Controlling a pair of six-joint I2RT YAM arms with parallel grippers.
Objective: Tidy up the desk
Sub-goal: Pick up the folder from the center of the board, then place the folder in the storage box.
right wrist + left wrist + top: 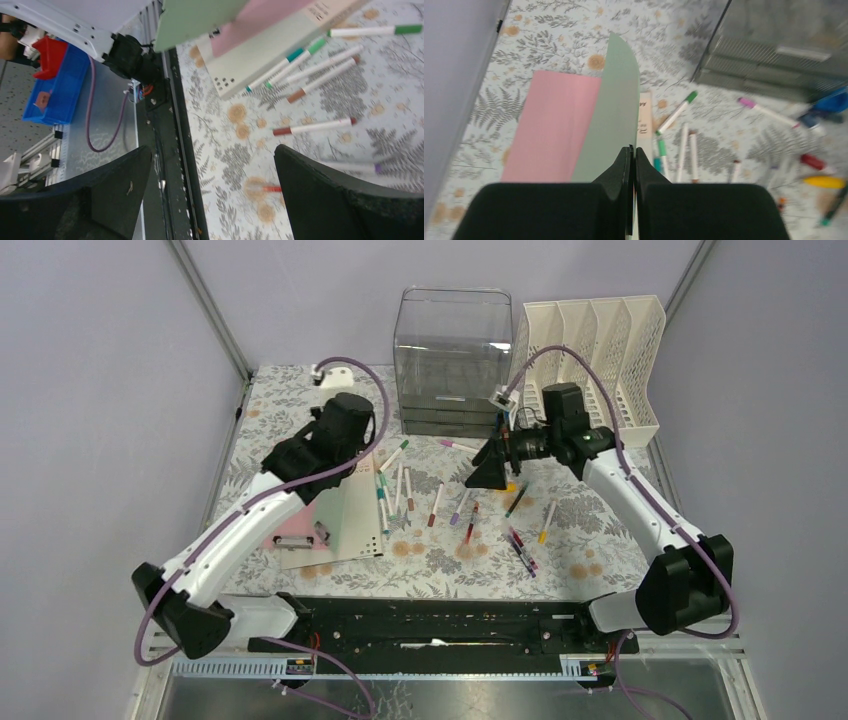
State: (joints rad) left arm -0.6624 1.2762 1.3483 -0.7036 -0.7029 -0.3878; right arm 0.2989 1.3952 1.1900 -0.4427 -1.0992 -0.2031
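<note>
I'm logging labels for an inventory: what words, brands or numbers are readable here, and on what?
None can be read.
Cream pad: dark print along its edge, too blurred to read.
Same pad, right wrist view: small dark marks near a corner, too small to read.
Markers, clear drawer unit, white file rack: no lettering visible.

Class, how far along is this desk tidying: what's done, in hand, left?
Done: nothing visibly put away. In hand: the left gripper pinches the green sheet; the right gripper hangs open. Left: the pink sheet and scattered markers lie on the desk.
</note>
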